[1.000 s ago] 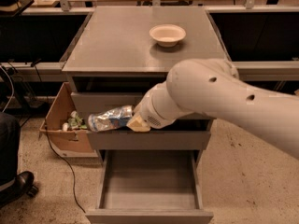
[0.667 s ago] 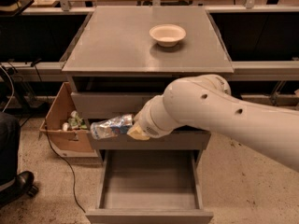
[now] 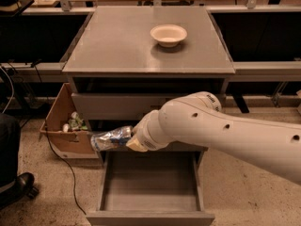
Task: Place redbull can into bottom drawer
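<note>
The redbull can [image 3: 109,138], silver and blue, lies on its side in the air at the end of my white arm. My gripper [image 3: 123,136] is shut on it, mostly hidden behind the wrist. The can hangs in front of the grey cabinet's left edge, just above the left back corner of the bottom drawer [image 3: 150,185]. That drawer is pulled out, and its grey interior holds nothing I can see. The two upper drawers are partly open.
A white bowl [image 3: 168,34] sits on the cabinet top [image 3: 117,46]. An open cardboard box [image 3: 63,135] with small items stands on the floor left of the cabinet. A black cable [image 3: 61,161] runs across the floor, and a person's dark-clothed leg is at far left.
My arm has lowered and the can has come down from the middle drawer's height to just above the open bottom drawer's left edge. The drawer and bowl have not moved.
</note>
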Available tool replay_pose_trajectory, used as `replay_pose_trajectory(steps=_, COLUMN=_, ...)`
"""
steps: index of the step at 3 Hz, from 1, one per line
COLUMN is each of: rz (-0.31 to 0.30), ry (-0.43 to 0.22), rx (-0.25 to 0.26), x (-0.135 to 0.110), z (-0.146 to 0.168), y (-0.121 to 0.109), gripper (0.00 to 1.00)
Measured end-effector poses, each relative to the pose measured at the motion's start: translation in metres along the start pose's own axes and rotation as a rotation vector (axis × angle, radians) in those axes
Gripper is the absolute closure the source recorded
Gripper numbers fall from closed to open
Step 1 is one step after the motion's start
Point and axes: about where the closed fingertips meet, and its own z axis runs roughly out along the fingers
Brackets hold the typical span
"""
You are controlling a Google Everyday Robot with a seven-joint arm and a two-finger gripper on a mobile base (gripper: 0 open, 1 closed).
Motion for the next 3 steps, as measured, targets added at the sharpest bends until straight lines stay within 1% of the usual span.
replay_pose_trajectory(steps=1, rz=-0.004, ry=0.020, rx=0.010, x=0.022, z=0.021, y=0.000, gripper=1.00)
replay_pose_trajectory(steps=2, rz=-0.012, ry=0.040, rx=0.032, x=0.053, z=0.048, y=-0.003, gripper=1.00)
replay_pose_trajectory(steps=3, rz=-0.049, ry=0.034, rx=0.065, x=0.117, z=0.111, y=-0.021, gripper=1.00)
